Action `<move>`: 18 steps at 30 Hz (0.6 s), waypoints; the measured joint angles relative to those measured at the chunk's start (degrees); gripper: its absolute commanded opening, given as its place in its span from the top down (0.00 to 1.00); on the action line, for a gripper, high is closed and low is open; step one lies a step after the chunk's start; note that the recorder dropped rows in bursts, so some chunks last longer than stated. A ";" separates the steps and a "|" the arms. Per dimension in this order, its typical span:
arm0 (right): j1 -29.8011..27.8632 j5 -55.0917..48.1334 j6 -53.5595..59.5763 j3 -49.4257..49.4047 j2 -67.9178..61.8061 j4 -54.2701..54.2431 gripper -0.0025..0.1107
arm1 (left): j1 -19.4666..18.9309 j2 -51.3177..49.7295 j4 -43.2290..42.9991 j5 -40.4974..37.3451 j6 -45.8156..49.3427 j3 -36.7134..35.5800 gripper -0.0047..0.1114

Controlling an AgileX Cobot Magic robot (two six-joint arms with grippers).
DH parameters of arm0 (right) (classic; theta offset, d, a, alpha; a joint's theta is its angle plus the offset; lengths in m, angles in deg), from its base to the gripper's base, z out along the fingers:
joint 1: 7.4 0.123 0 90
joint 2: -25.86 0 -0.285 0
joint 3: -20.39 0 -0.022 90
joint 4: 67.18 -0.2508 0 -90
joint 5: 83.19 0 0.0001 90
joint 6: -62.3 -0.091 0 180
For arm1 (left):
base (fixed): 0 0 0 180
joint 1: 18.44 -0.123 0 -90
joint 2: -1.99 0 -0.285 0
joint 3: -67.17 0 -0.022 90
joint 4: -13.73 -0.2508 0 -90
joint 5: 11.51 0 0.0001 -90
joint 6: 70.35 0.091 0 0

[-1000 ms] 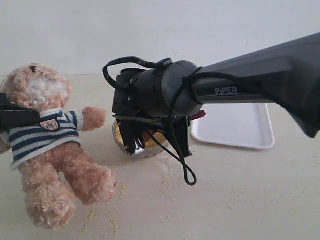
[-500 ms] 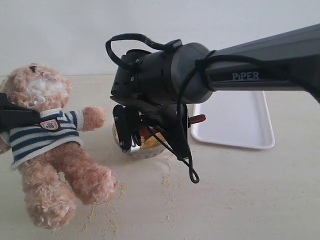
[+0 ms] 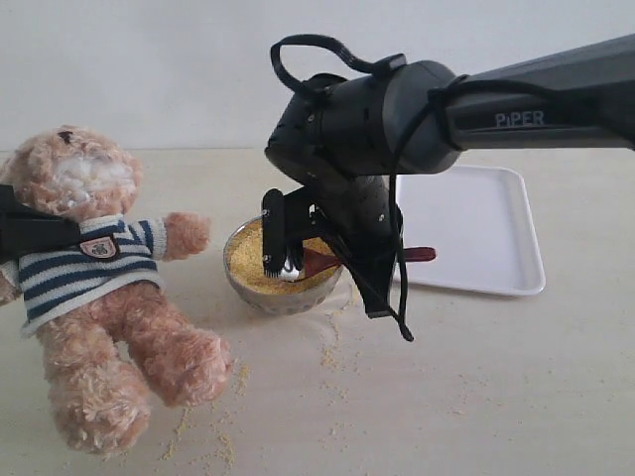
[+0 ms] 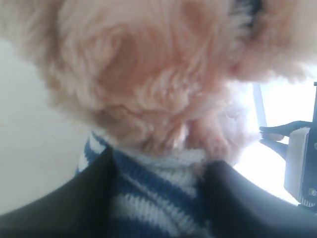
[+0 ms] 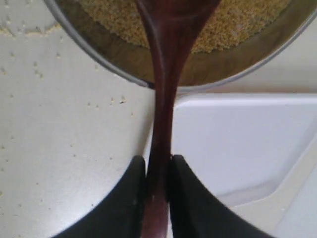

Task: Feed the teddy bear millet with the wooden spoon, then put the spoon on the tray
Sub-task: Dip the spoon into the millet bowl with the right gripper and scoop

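The teddy bear [image 3: 94,283] sits at the left with its back propped up. My left gripper [image 3: 28,234] is shut on its striped shirt at the neck [image 4: 158,191]. The metal bowl [image 3: 260,294] of millet [image 3: 248,260] stands in the middle. My right gripper [image 3: 362,260] hangs over the bowl's right side, shut on the thin handle of the wooden spoon [image 3: 317,262]. The spoon's round end lies in the millet [image 5: 237,20], and its handle [image 5: 166,84] runs back between my right gripper's [image 5: 158,166] jaws. Behind and to the right lies the white tray [image 3: 486,233].
Loose millet crumbs [image 3: 223,436] are scattered on the table in front of the bowl and near the bear's feet. The tray's corner [image 5: 237,144] sits close beside the bowl's rim [image 5: 99,54]. A pale wall stands behind the table.
My right arm has swung to the right, uncovering the bowl, with the spoon still gripped. The bear and my left gripper have not moved.
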 measured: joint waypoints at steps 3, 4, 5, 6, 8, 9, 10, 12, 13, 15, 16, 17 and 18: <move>-1.38 0.75 0.11 0.00 0.00 -3.90 0.98 | 0.00 0.00 0.00 0.00 0.00 0.00 0.92; -1.38 0.88 0.11 0.00 0.00 -4.16 0.98 | 0.00 0.00 0.00 0.00 0.00 0.00 0.92; -1.38 1.01 0.24 0.00 0.00 -4.43 0.98 | 0.00 0.00 0.00 0.00 0.00 0.00 0.92; -1.38 1.11 0.42 0.00 0.00 -5.02 0.98 | 0.00 0.00 0.00 0.00 0.00 0.00 0.92; -1.38 1.33 0.97 0.00 0.00 -6.24 0.98 | 0.00 0.00 0.00 0.00 0.00 0.00 0.92; -1.38 1.33 1.16 0.25 0.00 -7.38 0.98 | 0.00 0.00 0.00 0.00 0.00 0.00 0.92; -1.62 1.18 1.54 0.78 0.00 -8.52 0.98 | 0.00 0.00 0.00 0.00 0.00 0.00 0.92; -2.57 0.08 3.47 3.60 0.00 -14.40 0.98 | 0.00 0.00 0.00 0.00 0.00 0.00 0.92; -3.44 -1.48 4.76 5.64 0.00 -17.51 0.98 | 0.00 0.00 0.00 0.00 0.00 0.00 0.92; -5.28 -4.16 5.95 9.03 0.00 -20.98 0.98 | 0.00 0.00 0.00 0.00 0.00 0.00 0.92; -6.32 -5.71 6.71 10.39 0.00 -23.15 0.98 | 0.00 0.00 0.00 0.00 0.00 0.00 0.92; -6.93 -6.68 7.46 10.78 0.00 -24.84 0.98 | 0.00 0.00 0.00 0.00 0.00 0.00 0.92; -7.40 -7.52 8.03 11.08 0.00 -26.31 0.98 | 0.00 0.00 0.00 0.00 0.00 0.00 0.92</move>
